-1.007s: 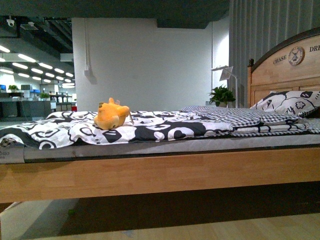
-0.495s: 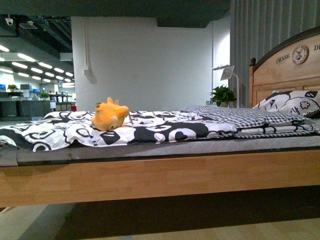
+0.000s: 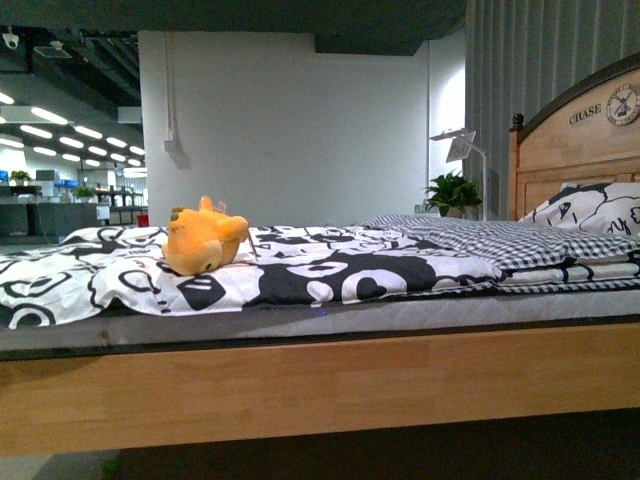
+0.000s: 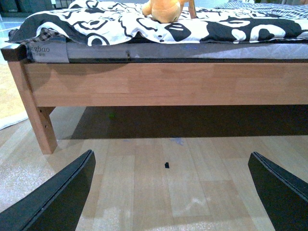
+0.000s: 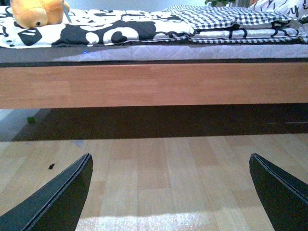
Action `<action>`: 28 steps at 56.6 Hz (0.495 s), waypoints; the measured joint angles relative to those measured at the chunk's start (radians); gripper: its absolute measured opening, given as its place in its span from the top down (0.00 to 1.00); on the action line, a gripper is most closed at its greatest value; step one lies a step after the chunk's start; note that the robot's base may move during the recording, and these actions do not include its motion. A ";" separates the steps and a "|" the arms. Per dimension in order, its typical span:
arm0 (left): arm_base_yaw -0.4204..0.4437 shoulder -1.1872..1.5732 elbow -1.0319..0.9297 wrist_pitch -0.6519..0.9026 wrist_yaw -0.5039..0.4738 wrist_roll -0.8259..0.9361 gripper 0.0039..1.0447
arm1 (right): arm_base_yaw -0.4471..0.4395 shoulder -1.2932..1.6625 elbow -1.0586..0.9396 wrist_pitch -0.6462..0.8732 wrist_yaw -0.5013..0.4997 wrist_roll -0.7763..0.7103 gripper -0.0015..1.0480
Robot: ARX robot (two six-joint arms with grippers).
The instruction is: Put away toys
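The orange-yellow plush toy [image 3: 203,238] lies on the black-and-white bedding on the left part of the bed [image 3: 320,385]. It also shows in the left wrist view [image 4: 164,9] and in the right wrist view [image 5: 37,12], on top of the mattress. My left gripper [image 4: 171,192] is open and empty, low over the wooden floor, well short of the bed frame. My right gripper [image 5: 169,192] is open and empty too, low over the floor in front of the bed's side rail. Neither arm shows in the front view.
The bed's wooden side rail [image 4: 163,84] and its corner leg [image 4: 37,115] stand between the grippers and the toy. A headboard [image 3: 575,150] and pillow [image 3: 595,210] are at the right. A checked blanket [image 3: 470,235] lies mid-bed. A small dark speck [image 4: 166,165] lies on the floor.
The front view has shifted: the bed and toy now appear larger and lower in frame, with the toy further left. The toy itself has not moved on the bedding.
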 joint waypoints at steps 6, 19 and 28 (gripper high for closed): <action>0.000 0.000 0.000 0.000 0.000 0.000 0.06 | 0.000 0.000 0.000 0.000 0.000 0.000 0.06; 0.000 0.000 0.000 0.000 -0.001 0.000 0.06 | 0.000 0.000 0.000 0.000 -0.001 0.000 0.06; 0.000 0.000 0.000 0.000 0.000 0.000 0.06 | 0.000 0.000 0.000 0.000 0.000 0.000 0.06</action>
